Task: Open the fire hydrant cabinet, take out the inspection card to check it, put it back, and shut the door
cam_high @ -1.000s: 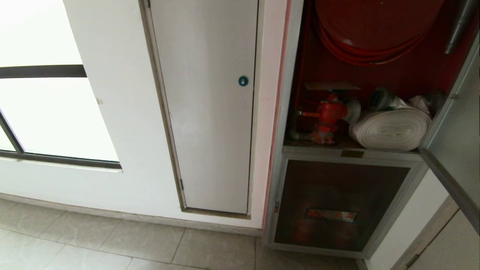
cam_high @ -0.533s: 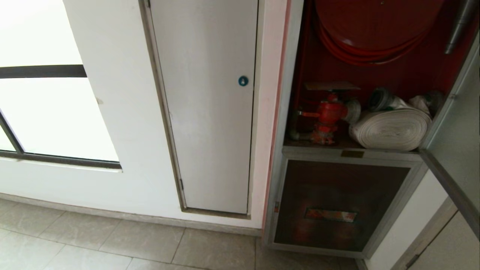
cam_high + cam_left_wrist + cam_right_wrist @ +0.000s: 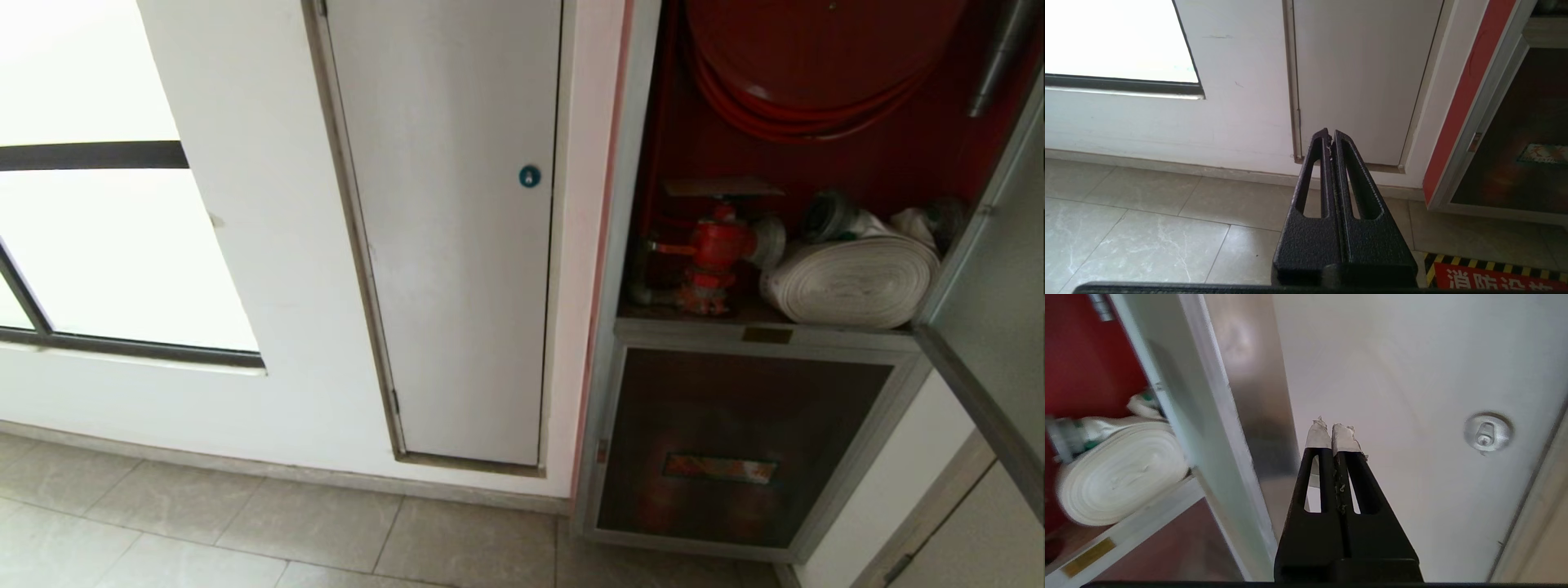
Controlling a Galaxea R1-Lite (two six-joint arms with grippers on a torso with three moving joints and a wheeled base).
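The fire hydrant cabinet [image 3: 620, 245] stands open, showing its red interior, red hose reel [image 3: 816, 65] and red valve [image 3: 714, 249]. The inspection card [image 3: 722, 188] lies flat on top of the valve. The door [image 3: 992, 278] is swung out at the right edge of the head view. In the right wrist view, my right gripper [image 3: 1332, 430] is shut and empty beside the door [image 3: 1180, 396], which is seen nearly edge-on. Its taped tips face a white panel. My left gripper [image 3: 1329, 136] is parked low, shut and empty. Neither gripper shows in the head view.
A rolled white hose [image 3: 849, 278] lies beside the valve. Under the opening is a lower dark panel [image 3: 735, 445]. A plain white door with a blue lock [image 3: 529, 175] is left of the cabinet. The white panel carries a round silver lock [image 3: 1488, 433].
The open door's lower edge runs at the same angle at the right edge of the head view, so the door has not visibly swung. Nothing inside the cabinet has moved.
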